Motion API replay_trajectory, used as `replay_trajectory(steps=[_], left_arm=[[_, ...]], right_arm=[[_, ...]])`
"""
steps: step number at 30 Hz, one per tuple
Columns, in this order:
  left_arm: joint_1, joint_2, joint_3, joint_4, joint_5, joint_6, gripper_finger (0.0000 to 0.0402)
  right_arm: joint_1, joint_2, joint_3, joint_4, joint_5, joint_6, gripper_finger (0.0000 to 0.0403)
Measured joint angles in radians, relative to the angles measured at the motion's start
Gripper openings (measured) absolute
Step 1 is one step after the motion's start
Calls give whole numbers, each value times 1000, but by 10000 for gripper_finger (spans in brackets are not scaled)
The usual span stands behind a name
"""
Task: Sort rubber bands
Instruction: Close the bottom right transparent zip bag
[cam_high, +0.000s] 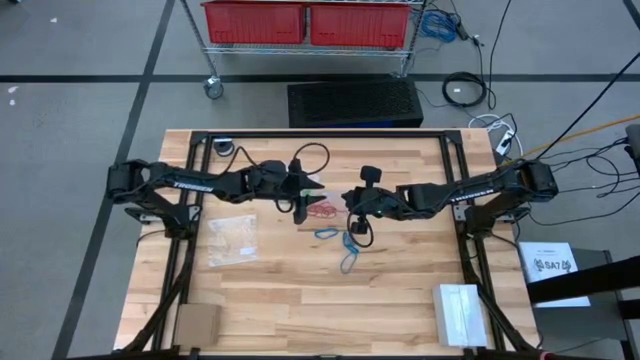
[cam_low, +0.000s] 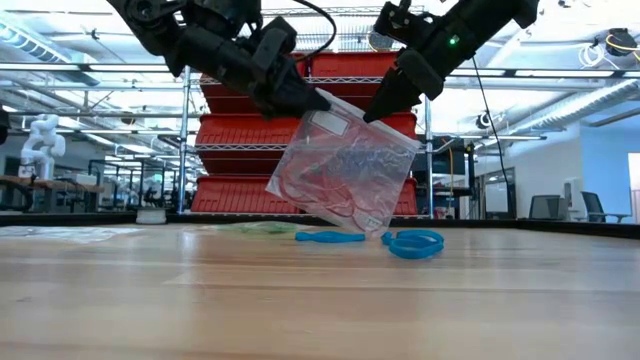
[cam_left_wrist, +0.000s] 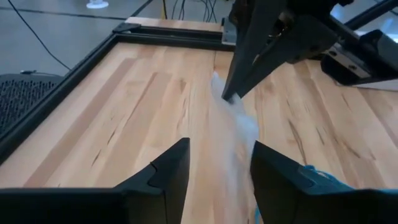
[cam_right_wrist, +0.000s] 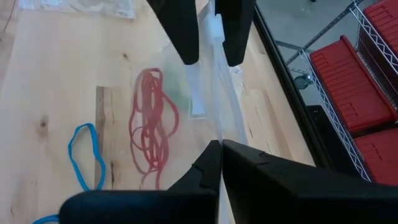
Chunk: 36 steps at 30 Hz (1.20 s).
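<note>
A clear zip bag (cam_low: 345, 170) with several red rubber bands (cam_right_wrist: 151, 124) inside hangs between my two grippers above the table's middle (cam_high: 322, 210). My right gripper (cam_low: 372, 117) is shut on the bag's top edge. My left gripper (cam_low: 318, 100) is at the bag's upper corner. Its fingers (cam_left_wrist: 180, 168) are apart, one on either side of the bag's top edge. Blue rubber bands (cam_low: 415, 243) lie loose on the table just near of the bag and also show in the high view (cam_high: 327, 234). My right gripper pinches the bag's top edge (cam_right_wrist: 217, 134) between its two fingers, coming from above and from the table's right, slanting down. The bag hangs tilted below it, its lower corner (cam_low: 372, 225) close to the table top. My left gripper has the bag's zip edge (cam_right_wrist: 214, 31) between its parted fingers, close against one finger (cam_right_wrist: 236, 31). I cannot tell whether it touches the bag.
A second clear bag (cam_high: 232, 240) lies flat on the table's left part. A cardboard piece (cam_high: 197, 322) lies at the near left corner and a white box (cam_high: 460, 312) at the near right.
</note>
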Motion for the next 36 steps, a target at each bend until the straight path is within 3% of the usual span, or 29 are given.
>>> replay_trajectory(steps=[4,10,18,24,30,36], left_arm=[[0,0,0,-3,-4,23,119],[0,0,0,3,-4,57,13],[0,-1,0,9,-4,85,4],[-13,-1,0,-5,-4,121,3],[-40,-1,0,-4,2,163,2],[-51,-1,0,-3,9,180,2]], right_arm=[[0,0,0,1,0,0,0],[0,0,0,-1,-8,1,0],[13,-44,0,11,-6,36,14],[13,-114,0,69,-48,112,65],[14,-73,2,187,-146,122,126],[4,-43,0,219,-195,108,147]])
